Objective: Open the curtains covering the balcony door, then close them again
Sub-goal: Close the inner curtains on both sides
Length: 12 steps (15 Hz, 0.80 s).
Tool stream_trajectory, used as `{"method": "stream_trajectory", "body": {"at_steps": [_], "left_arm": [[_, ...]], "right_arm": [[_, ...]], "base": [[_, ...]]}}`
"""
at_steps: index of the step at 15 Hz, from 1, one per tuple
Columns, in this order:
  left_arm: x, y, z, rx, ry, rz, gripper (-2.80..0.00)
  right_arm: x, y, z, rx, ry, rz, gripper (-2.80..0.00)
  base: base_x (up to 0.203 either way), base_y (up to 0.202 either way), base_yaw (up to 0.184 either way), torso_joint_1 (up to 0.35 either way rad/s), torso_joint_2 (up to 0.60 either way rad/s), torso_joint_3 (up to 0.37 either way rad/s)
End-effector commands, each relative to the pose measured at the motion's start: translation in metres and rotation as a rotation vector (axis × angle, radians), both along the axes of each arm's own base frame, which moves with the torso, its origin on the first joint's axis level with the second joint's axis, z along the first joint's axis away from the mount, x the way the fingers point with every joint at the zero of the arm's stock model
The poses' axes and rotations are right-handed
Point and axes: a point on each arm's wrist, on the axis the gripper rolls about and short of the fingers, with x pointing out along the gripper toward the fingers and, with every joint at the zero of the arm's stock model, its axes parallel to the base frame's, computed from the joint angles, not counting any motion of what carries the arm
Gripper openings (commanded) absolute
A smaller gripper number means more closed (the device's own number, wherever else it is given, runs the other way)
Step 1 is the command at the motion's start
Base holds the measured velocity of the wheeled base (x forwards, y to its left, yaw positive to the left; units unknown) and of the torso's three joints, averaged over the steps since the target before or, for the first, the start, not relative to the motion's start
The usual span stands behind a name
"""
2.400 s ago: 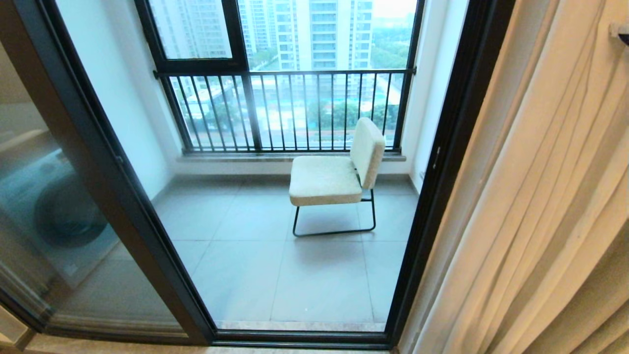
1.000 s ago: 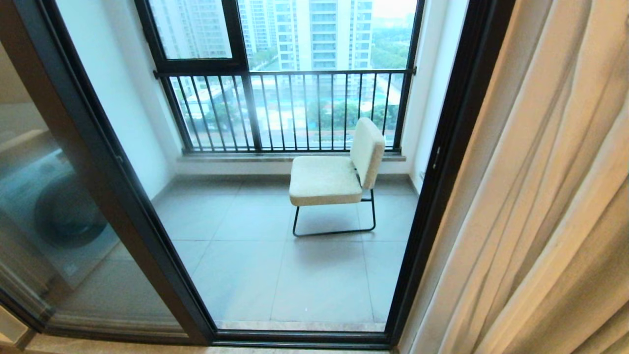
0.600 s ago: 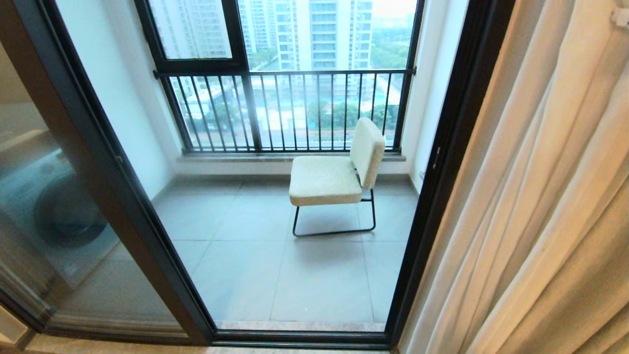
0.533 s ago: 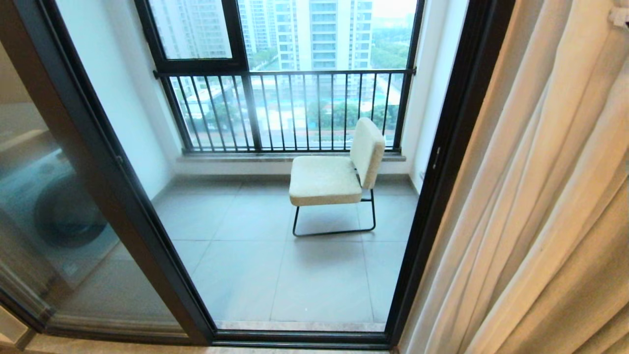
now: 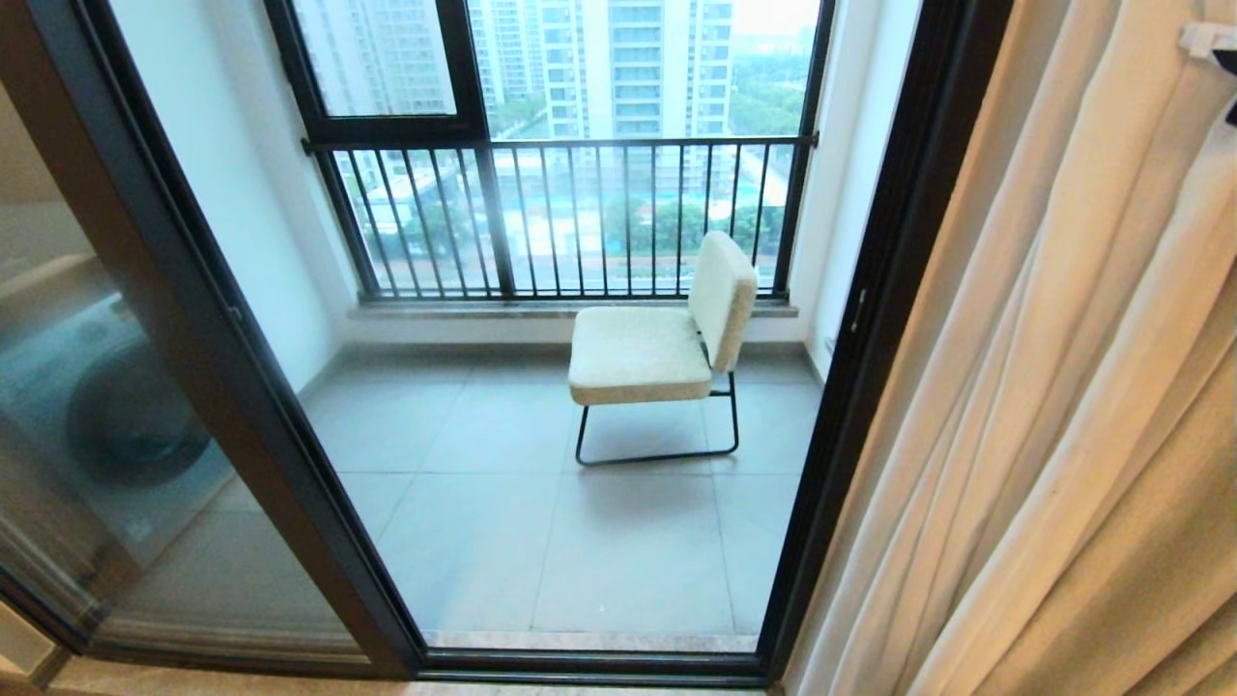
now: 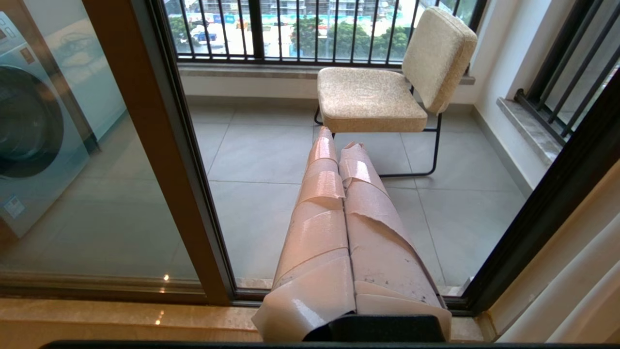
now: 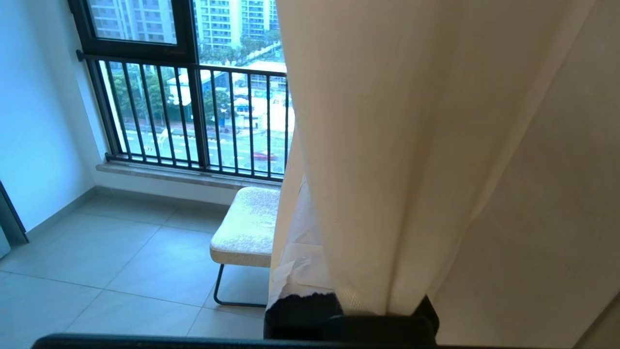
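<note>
The left pincer [image 6: 339,145], wrapped in pale pink tape, points out through a doorway with its fingers pressed together and nothing between them. Beyond its tip stands a cream chair [image 6: 382,92] on a thin black frame, on grey floor tiles [image 6: 256,155]. Behind the chair is a black railing [image 6: 271,29]. A brown door frame [image 6: 160,160] separates off a washing machine [image 6: 29,131] behind glass. Beige curtains [image 6: 562,291] hang at the edge.
</note>
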Motion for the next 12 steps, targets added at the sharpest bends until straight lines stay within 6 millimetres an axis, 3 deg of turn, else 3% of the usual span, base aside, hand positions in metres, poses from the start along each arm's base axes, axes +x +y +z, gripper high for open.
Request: {"method": "stream_trajectory", "body": {"at_steps": [1, 12], "left_arm": [[0.0, 0.0, 0.0, 0.0, -0.001, 0.001, -2.8], [0.0, 0.0, 0.0, 0.0, -0.001, 0.001, -2.8]], "right_arm": [[-0.0008, -0.0003, 0.0004, -0.002, -0.002, 0.0, -2.8], [-0.0046, -0.0006, 0.0005, -0.001, -0.002, -0.005, -2.8]], "base": [[0.0, 0.0, 0.0, 0.0, 0.0, 0.0], [0.0, 0.0, 0.0, 0.0, 0.0, 0.0]]}}
